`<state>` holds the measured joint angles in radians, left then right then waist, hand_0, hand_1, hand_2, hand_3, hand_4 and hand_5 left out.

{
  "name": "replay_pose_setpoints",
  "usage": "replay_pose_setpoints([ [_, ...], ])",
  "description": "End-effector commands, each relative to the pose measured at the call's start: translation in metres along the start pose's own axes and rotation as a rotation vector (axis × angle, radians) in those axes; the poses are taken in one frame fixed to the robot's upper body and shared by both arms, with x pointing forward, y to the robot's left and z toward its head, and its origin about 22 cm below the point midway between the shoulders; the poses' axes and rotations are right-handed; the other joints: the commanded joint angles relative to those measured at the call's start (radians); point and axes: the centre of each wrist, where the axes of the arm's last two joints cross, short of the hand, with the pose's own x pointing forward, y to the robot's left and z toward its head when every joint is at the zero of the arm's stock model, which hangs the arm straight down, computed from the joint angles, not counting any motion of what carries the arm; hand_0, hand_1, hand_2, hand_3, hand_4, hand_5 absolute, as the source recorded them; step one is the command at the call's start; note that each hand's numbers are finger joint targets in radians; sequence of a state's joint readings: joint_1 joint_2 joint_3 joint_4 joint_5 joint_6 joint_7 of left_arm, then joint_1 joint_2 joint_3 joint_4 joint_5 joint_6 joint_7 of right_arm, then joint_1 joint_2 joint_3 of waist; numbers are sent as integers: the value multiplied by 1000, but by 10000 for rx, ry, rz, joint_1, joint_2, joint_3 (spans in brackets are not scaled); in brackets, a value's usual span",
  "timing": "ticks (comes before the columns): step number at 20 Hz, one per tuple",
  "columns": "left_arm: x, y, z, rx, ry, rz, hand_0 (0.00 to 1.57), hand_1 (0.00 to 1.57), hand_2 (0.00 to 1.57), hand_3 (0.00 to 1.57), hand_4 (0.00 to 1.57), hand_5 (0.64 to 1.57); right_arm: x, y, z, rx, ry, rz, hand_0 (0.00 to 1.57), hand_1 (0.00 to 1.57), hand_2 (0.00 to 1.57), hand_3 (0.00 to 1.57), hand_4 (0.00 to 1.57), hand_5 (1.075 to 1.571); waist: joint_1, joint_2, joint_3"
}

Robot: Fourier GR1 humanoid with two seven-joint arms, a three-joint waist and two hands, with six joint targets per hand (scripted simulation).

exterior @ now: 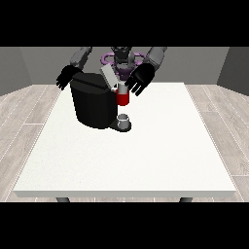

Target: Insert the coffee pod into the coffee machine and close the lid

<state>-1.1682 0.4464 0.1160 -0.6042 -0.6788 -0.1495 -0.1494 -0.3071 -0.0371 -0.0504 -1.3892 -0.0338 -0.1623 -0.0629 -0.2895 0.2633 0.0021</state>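
A: Coffee machine (92, 104), black, sits on the white table (146, 160), far side, toward the view's left. Lid (109, 77) tilted up, open. Small cup (124, 119) on the drip stand.

B: Pod?

A: Coffee pod is at the brew head. There's a red section (123, 98) at the brew head.

B: Hands?

A: Hand at the view's right (140, 79) hovers just beside the lid, fingers spread, holding the pod. Hand at the view's left (65, 78) behind the machine, fingers relaxed, empty.

B: Step?

A: Likely pod-inserting. Next move calls for letting the pod down into the holder.
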Motion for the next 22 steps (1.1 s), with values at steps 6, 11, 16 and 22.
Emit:
replay_pose_setpoints([
  [6, 0, -19, 0, -320, -40, -251, 1066, 1066, 1115, 928, 371, 1571, 2, -2, -3, -178, 148, -12, 0, 0, 0, 0, 458, 1571, 171, -207, -21],
  [11, 6, 2, -1, -464, -430, -1031, 0, 0, 0, 0, 0, 1571, 5, -23, -15, -224, -320, -15, 0, 0, 0, 0, 447, 1571, 129, 400, -16],
  [16, 4, 6, -1, -835, -111, -1416, 0, 0, 0, 0, 0, 1571, -4, 1, -2, -123, -81, -58, 0, 0, 0, 0, 375, 1571, 100, 37, -17],
  [22, -23, 3, 11, -1306, 181, -1083, 0, 0, 0, 0, 0, 1571, -10, -18, 10, -79, 537, 368, 0, 0, 0, 0, 387, 1571, 189, -693, -22],
])
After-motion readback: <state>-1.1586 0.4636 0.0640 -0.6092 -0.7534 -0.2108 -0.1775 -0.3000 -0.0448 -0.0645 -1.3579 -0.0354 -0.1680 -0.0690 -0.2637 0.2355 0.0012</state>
